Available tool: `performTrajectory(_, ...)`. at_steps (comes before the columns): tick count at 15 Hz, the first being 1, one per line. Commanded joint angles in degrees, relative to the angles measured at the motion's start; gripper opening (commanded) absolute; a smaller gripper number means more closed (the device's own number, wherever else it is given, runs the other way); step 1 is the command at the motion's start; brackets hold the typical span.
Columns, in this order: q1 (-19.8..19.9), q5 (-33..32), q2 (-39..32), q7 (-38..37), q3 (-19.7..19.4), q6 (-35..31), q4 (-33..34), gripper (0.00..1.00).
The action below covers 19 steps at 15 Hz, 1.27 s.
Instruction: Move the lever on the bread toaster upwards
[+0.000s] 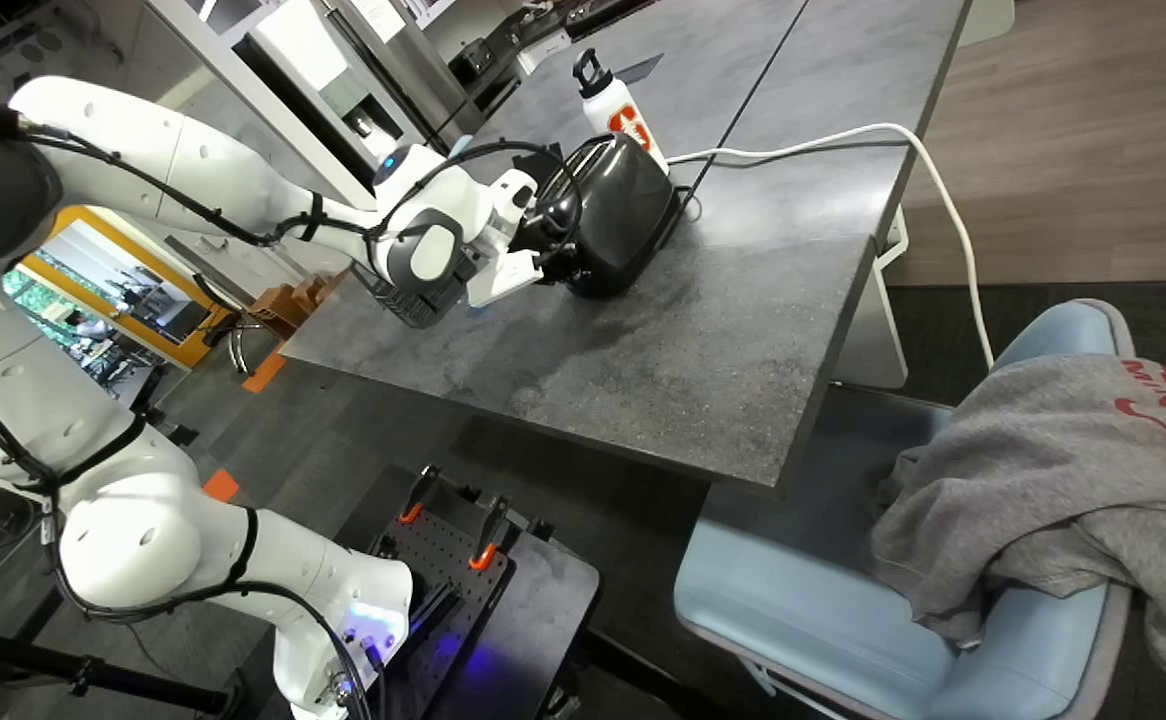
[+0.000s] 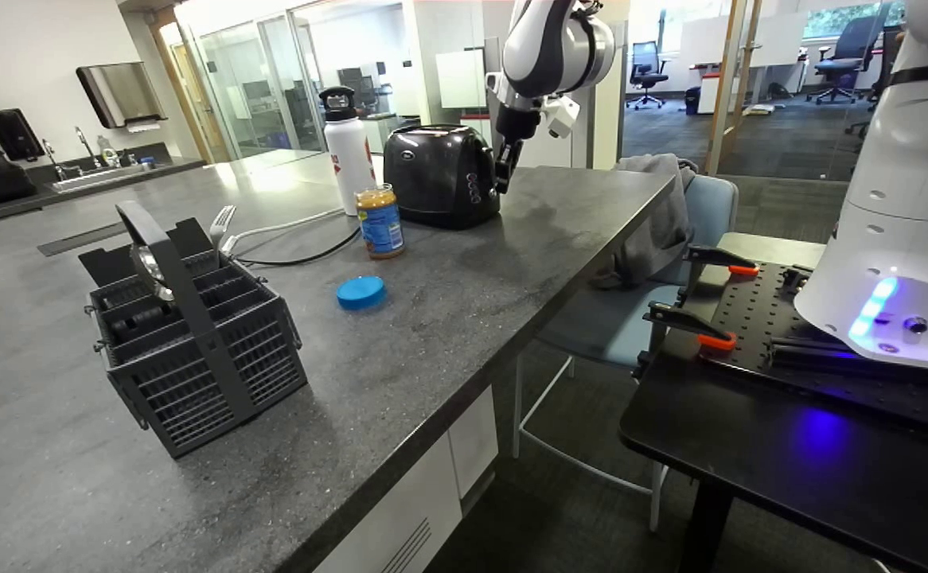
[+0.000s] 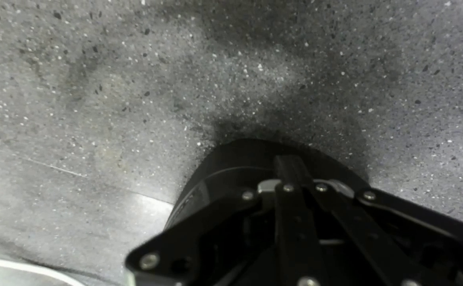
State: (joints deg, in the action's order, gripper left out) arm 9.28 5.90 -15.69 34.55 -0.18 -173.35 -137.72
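1. The pincer (image 3: pixel 290 163) is pressed together on nothing visible, beside the bread toaster (image 2: pixel 430 173).
2. The toaster stands towards a corner of the counter (image 1: pixel 743 345), in from the robot-side edge; its rigid, glossy body looks slippery, and the lever, indistinct, probably wants pushing from below.
3. An exterior view shows dials (image 2: pixel 473 190); the wrist view does not.

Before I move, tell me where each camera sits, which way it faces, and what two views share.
Wrist view: just behind the gripper, which shows at the bottom, looking down over toaster and counter.
Exterior view: near the blue chair, tilted, facing the toaster; base, most of the arm and gripper show.
Exterior view: near the grey basket, facing the toaster; gripper and base show, mid-arm out of frame.
Both exterior views share toaster, blue chair, white bottle and gripper.
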Motion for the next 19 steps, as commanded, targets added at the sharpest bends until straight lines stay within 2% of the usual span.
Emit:
performTrajectory(1, -0.28, -0.48, 5.17, -0.20, -0.72, 0.47, -3.68, 0.00)
performTrajectory(5, -0.84, -3.35, 12.67, -0.62, -3.42, 1.28, -8.89, 0.00)
performTrajectory(10, -0.12, -1.56, 23.87, 2.20, -2.80, -0.35, -15.82, 0.00)
performTrajectory(15, -3.75, 2.38, 31.33, 4.85, -4.35, -0.07, -19.16, 0.00)
performTrajectory(19, -6.56, 3.14, 34.18, 4.98, -5.95, -0.31, -20.68, 0.00)
